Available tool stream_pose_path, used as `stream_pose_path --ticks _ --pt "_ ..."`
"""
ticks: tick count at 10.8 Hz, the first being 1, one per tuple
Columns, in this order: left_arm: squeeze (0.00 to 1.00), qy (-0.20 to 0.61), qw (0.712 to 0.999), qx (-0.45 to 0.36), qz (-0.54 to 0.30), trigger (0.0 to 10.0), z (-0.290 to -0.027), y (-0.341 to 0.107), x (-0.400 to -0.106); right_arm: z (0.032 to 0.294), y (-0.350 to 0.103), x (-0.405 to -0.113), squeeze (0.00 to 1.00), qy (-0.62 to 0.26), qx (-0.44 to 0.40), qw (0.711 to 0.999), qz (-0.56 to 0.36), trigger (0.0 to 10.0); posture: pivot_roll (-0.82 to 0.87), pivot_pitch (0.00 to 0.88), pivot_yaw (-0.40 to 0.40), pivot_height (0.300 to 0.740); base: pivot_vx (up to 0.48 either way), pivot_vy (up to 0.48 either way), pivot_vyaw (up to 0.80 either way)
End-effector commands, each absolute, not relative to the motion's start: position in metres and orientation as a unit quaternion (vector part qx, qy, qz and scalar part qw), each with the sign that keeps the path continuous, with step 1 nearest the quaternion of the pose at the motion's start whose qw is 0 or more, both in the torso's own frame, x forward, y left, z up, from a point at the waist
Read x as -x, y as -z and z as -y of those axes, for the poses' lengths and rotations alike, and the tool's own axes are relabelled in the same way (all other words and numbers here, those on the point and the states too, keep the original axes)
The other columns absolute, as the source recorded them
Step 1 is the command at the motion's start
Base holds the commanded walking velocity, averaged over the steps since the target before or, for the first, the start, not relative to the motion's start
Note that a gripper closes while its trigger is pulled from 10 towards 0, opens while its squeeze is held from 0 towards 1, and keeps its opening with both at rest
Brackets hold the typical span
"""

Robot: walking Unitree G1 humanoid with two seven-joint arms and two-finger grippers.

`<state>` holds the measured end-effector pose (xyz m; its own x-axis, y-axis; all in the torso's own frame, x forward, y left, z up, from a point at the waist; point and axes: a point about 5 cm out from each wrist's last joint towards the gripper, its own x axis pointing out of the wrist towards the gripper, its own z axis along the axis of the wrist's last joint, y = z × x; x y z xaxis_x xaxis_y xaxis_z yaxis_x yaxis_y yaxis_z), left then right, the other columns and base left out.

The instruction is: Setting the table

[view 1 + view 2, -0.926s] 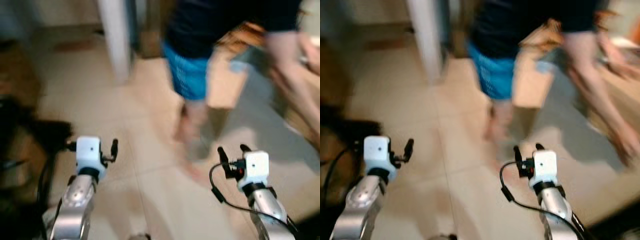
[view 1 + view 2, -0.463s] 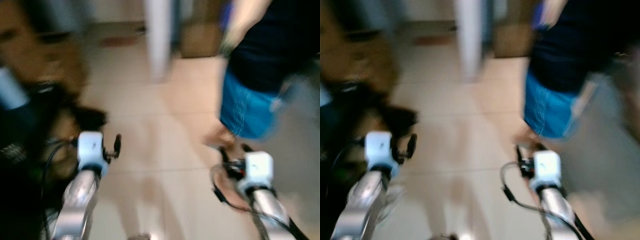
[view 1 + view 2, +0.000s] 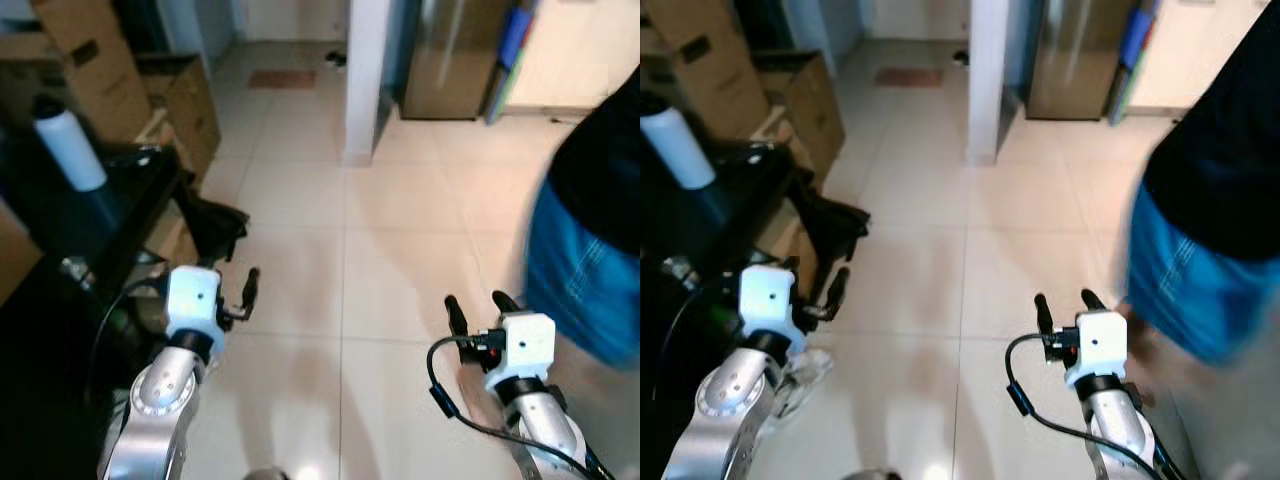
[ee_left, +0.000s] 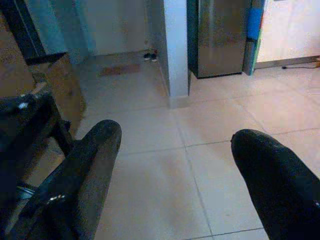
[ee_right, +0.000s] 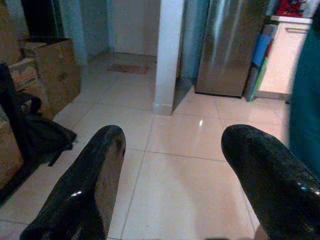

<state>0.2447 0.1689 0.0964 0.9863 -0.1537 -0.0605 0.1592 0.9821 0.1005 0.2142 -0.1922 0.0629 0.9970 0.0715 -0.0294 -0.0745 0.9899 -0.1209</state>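
The left end effector [image 3: 235, 297] and the right end effector [image 3: 478, 311] are both held out over the tiled floor [image 3: 400, 230], fingers spread and holding nothing. No plate, cup or cutlery is visible, so their weight, grip point and long axis cannot be judged. The nearest candidate is a white bottle [image 3: 68, 150], upright on the dark counter [image 3: 40, 215] to the left; probably light and smooth, best gripped mid-body. Cardboard boxes [image 3: 185, 100] stand beyond, and a person in blue shorts [image 3: 580, 280] is close on the right.

Left claw [image 3: 235, 297] and right claw [image 3: 478, 311] raised forward, fingers spread, empty
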Motion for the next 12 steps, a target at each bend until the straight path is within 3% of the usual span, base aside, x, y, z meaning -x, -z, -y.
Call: stream_pose_path --ticks 1,12 --pt "0.00 0.076 0.995 -0.053 -0.024 10.0 -0.171 -0.102 -0.248 0.188 -0.064 -0.216 0.11 -0.042 0.064 0.997 -0.011 10.0 -0.01 0.030 0.020 0.740 0.386 0.285 0.00" --pt "0.00 0.062 0.997 -0.039 -0.040 10.0 -0.173 -0.105 -0.259 0.184 -0.057 -0.222 0.13 -0.060 0.070 0.995 -0.027 10.0 0.00 0.047 0.013 0.740 0.469 0.000 0.00"
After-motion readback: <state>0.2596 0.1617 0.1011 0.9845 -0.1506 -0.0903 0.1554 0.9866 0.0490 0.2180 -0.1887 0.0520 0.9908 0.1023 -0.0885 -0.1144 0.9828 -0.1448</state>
